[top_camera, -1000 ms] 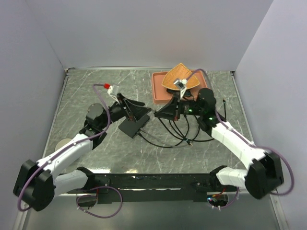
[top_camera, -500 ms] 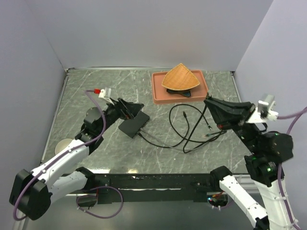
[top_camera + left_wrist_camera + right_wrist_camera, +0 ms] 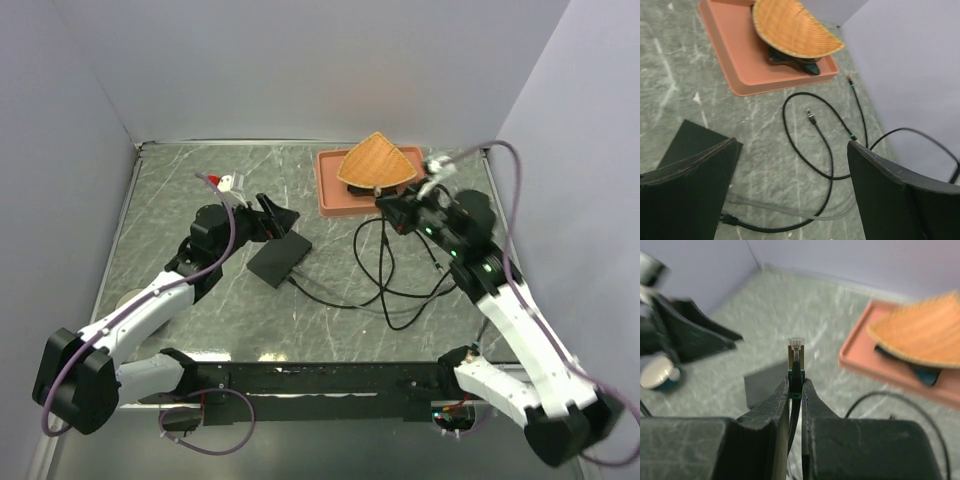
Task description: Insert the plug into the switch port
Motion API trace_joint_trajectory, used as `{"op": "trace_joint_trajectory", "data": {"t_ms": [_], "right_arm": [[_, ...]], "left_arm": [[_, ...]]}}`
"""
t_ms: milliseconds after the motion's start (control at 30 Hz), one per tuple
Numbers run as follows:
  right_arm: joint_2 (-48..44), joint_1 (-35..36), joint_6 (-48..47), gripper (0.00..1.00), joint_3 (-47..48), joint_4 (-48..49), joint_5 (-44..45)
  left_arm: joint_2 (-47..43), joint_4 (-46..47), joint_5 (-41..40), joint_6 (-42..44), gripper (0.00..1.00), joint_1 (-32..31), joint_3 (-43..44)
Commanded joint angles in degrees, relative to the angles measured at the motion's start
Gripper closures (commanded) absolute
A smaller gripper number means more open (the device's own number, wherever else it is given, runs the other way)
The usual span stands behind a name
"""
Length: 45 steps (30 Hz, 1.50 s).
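My right gripper (image 3: 795,385) is clenched on the dark boot of the plug (image 3: 796,344), whose clear tip sticks out past my fingertips, raised above the marble table (image 3: 180,200). In the overhead view that hand hangs by the near edge of the terracotta tray (image 3: 328,196), which holds a woven fan-shaped basket (image 3: 377,162). The black switch box (image 3: 280,258) lies flat on the table well apart from the plug; I cannot make out its port. My left gripper (image 3: 792,145) is spread wide, grasping nothing, just beside the box's far corner. The black cable (image 3: 385,295) lies looped on the table between us.
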Motion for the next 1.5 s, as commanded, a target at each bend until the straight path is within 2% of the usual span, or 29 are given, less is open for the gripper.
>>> {"op": "trace_joint_trajectory", "data": {"t_ms": [0,200,367,567,767,1000,1200,1467], "right_arm": [[9.25,0.19,-2.15,1.00,0.56,-1.02,-1.74],[21.12,2.21,-4.44,1.00,2.59,-2.25,-0.34],[31.14,8.61,-7.69,1.00,6.37,-6.12,4.22],[43.36,16.88,-11.82,1.00,11.11,-9.02,12.22],[51.02,21.55,-10.77,1.00,11.03,-6.83,12.75],[55.42,23.83,-7.17,1.00,9.27,-3.40,15.39],[55.86,24.36,-5.85,1.00,9.09,-1.90,15.75],[56.65,24.54,-6.11,1.00,10.59,-1.72,15.83]], "left_arm": [[2.85,-1.97,0.46,1.72,0.04,3.45,2.62],[9.96,-3.20,6.35,1.37,0.04,10.49,2.80],[18.22,-4.52,8.37,1.28,0.04,14.09,3.85],[26.58,-2.24,10.75,0.75,0.04,15.07,4.73],[31.06,-1.00,11.89,0.75,0.03,15.24,5.08],[33.26,-0.91,13.38,0.40,0.01,15.24,5.35],[34.23,0.14,15.49,-0.21,0.12,15.24,5.08],[35.73,0.49,16.46,-0.30,0.17,15.24,5.17]]}}
